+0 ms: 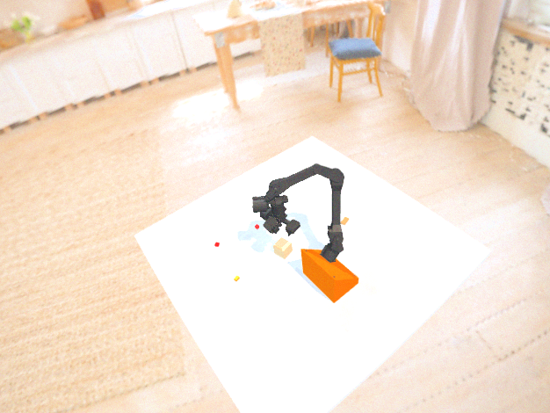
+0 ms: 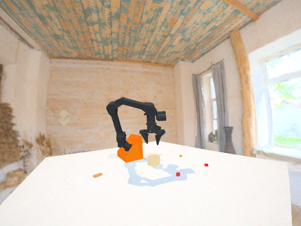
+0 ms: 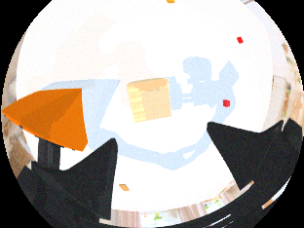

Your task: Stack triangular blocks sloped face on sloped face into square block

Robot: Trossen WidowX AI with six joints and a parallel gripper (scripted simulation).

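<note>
The two triangular blocks show as one pale wooden square block (image 1: 283,248) (image 2: 153,160) (image 3: 150,99) resting on the table (image 1: 275,346) (image 2: 169,204). Its top looks level in the exterior view. The seam between the sloped faces cannot be made out, and small offsets at the ends are too fine to tell. My gripper (image 1: 282,230) (image 2: 152,144) (image 3: 164,134) is open wide and empty. It hangs above the block, with a gap between the fingertips and the block's top in the exterior view, and touches neither block nor table.
The orange arm base (image 1: 321,273) (image 2: 135,152) (image 3: 60,117) stands beside the block. A red cube (image 1: 256,227) (image 2: 178,174) (image 3: 226,103), another red piece (image 1: 216,244) (image 2: 206,165) (image 3: 240,40), a small yellow piece (image 1: 236,278) (image 2: 180,155) and a flat wooden piece (image 1: 344,220) (image 2: 97,175) (image 3: 124,187) lie apart from it.
</note>
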